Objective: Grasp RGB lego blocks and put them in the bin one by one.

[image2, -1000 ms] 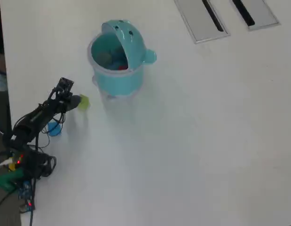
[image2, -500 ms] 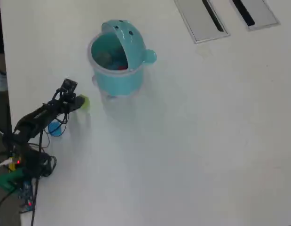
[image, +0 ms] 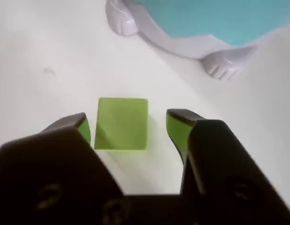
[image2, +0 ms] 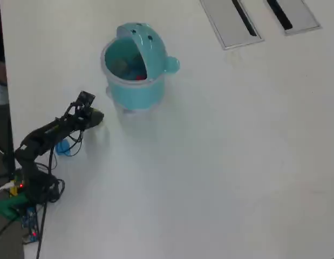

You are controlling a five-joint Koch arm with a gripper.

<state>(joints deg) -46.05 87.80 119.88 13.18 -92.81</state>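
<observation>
A small yellow-green plastic cube (image: 122, 123) sits on the white table (image2: 220, 151) between the two dark jaws of the Koch arm's black end effector (image: 130, 129), seen from the wrist camera. The jaws stand apart on either side of the cube, with a strip of table showing between the block and the right-hand jaw; the left jaw is just beside the cube's edge, and contact there cannot be told. The end effector is open and grips nothing.

Just beyond the cube, at the top of the wrist view, rise the white feet and teal wall of the round teal plastic bin (image: 219, 18).

From overhead, the end effector (image2: 96, 117) reaches out from the arm at the left side of the table, near the base of the bin (image2: 135, 89) and to its lower left. The cube is hidden under the end effector in this view. The bin's domed lid (image2: 147, 46), marked with dark dots, is tipped up, and a red piece (image2: 140, 77) shows inside. A light blue block (image2: 62, 147) lies on the table beside the arm.
</observation>
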